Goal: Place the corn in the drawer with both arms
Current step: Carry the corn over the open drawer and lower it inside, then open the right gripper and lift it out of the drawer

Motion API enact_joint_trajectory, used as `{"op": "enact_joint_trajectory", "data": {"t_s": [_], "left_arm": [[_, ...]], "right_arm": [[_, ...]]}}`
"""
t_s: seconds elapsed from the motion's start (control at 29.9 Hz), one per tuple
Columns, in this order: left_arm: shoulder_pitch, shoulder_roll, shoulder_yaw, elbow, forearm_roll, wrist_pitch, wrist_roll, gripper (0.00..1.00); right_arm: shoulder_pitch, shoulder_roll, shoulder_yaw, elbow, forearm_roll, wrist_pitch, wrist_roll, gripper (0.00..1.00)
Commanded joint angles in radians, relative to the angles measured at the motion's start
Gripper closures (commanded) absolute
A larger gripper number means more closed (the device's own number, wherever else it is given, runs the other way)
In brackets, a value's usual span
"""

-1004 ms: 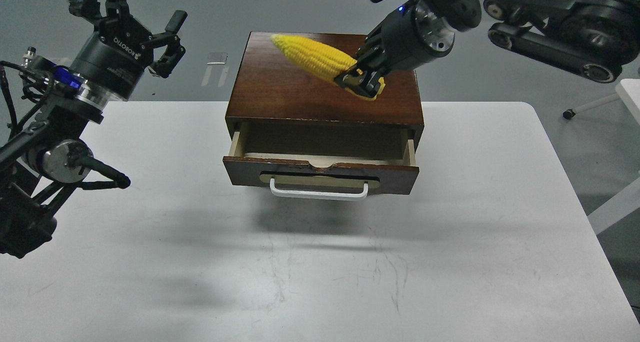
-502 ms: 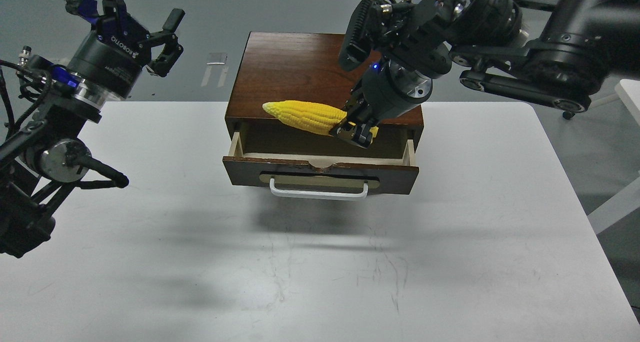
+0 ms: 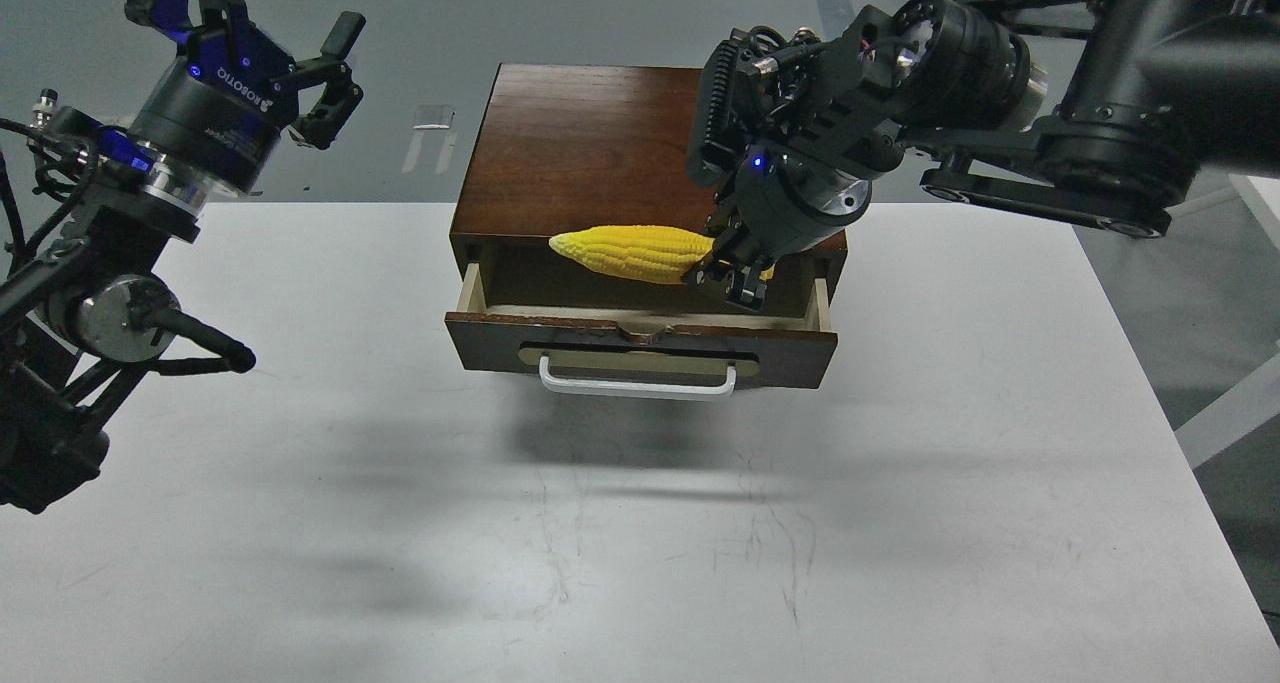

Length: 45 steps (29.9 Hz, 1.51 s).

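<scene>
The yellow corn (image 3: pixel 635 252) lies nearly level over the open drawer (image 3: pixel 640 348), its tip pointing left, just below the front edge of the brown box top (image 3: pixel 590 153). My right gripper (image 3: pixel 738 281) is shut on the corn's thick right end, over the drawer's right half. The drawer is pulled part way out, with its white bar handle (image 3: pixel 638 382) facing me. My left gripper (image 3: pixel 270 43) is open and empty, raised off the table's far left, well away from the box.
The box stands at the far middle of a white table (image 3: pixel 640 523). The right arm's bulky links (image 3: pixel 1050 153) hang over the box's right side. The left arm's elbow (image 3: pixel 130 323) juts over the table's left edge. A white chair base (image 3: pixel 1190 208) stands beyond the table, right.
My right gripper has carried the corn from above the box top forward and down to the drawer opening, levelling it. The left arm has barely moved.
</scene>
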Motion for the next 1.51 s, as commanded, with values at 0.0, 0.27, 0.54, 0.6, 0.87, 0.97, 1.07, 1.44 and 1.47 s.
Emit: {"op": "enact_joint_trajectory", "data": {"t_s": [0.0, 0.27, 0.54, 0.6, 0.87, 0.97, 1.07, 1.44, 1.47], "left_arm": [[0.000, 0.000, 0.000, 0.000, 0.000, -0.002, 0.000, 0.02], [0.000, 0.002, -0.001, 0.000, 0.000, -0.002, 0.000, 0.02], [0.000, 0.002, -0.001, -0.006, 0.000, -0.003, 0.000, 0.02], [0.000, 0.005, -0.001, -0.006, 0.000, -0.006, 0.000, 0.02], [0.000, 0.006, -0.014, -0.006, 0.000, -0.025, 0.000, 0.02], [0.000, 0.006, -0.015, -0.006, 0.000, -0.026, 0.000, 0.02], [0.000, 0.006, -0.015, -0.006, 0.000, -0.029, 0.000, 0.02], [0.000, 0.006, -0.025, -0.006, 0.000, -0.032, 0.000, 0.02], [0.000, 0.006, -0.025, -0.006, 0.000, -0.032, 0.000, 0.02]], "right_arm": [[0.000, -0.002, -0.001, 0.011, 0.002, 0.000, 0.000, 1.00], [-0.003, -0.009, -0.021, 0.025, 0.002, 0.000, 0.000, 1.00], [-0.012, -0.009, -0.021, 0.022, 0.002, 0.000, 0.000, 0.68], [-0.014, -0.009, -0.021, 0.022, 0.002, 0.000, 0.000, 0.62], [-0.015, -0.011, -0.019, 0.022, 0.003, -0.003, 0.000, 0.34], [-0.015, -0.011, -0.019, 0.022, 0.003, -0.005, 0.000, 0.31], [-0.015, -0.012, -0.019, 0.022, 0.003, -0.005, 0.000, 0.31], [0.009, -0.096, 0.056, 0.017, 0.119, -0.014, 0.000, 0.25], [0.009, -0.109, 0.063, 0.016, 0.146, -0.012, 0.000, 0.22]]}}
